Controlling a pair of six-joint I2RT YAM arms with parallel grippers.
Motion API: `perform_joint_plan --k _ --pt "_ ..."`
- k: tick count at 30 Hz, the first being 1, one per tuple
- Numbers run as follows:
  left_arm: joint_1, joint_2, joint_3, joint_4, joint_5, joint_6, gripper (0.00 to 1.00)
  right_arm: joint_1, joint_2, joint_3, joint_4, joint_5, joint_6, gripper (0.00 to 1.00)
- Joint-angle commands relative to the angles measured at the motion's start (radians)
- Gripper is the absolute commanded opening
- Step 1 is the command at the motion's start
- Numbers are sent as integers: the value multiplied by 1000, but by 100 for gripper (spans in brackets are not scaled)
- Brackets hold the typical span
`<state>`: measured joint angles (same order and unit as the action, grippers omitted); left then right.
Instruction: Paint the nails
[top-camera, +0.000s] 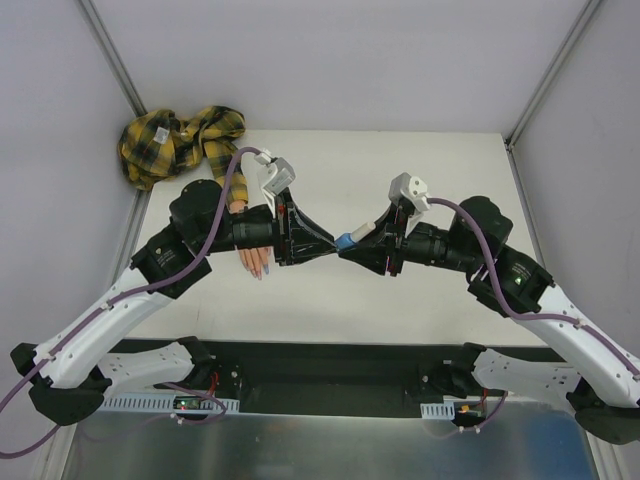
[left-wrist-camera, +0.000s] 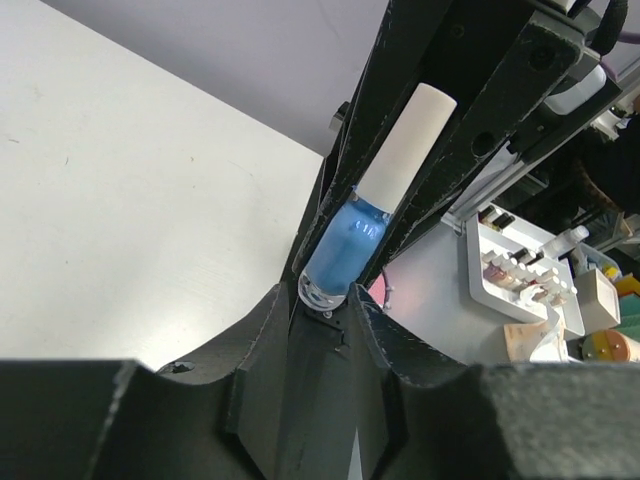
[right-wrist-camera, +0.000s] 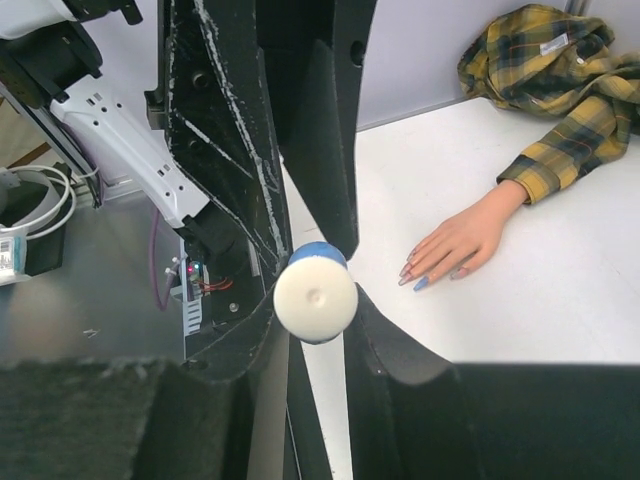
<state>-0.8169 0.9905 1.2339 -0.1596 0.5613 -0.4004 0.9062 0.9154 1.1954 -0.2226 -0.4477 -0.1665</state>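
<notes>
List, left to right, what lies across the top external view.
plaid sleeve → mannequin hand → blue bottle → white camera mount on the right wrist. The jaws of both arms meet at the bottle, so they are left out.

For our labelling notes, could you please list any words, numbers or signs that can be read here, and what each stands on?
No text can be read in any view.
Bottle: no label shows on it.
White tag on the shirt: too small to read.
</notes>
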Motion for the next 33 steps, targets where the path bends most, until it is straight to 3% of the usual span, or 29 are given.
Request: perform_joint_plan --k 1,5,20,33 --pt "4 -9 -10 -23 -55 20 24 0 -27 64 25 0 -22 0" --pt "4 11 2 -34 -32 14 16 0 -12 76 17 10 -28 0" --pt "4 68 4 -29 187 54 13 0 43 105 29 -25 -34 0" --pt "2 31 -22 20 221 29 12 -1 62 90 78 -16 -13 0"
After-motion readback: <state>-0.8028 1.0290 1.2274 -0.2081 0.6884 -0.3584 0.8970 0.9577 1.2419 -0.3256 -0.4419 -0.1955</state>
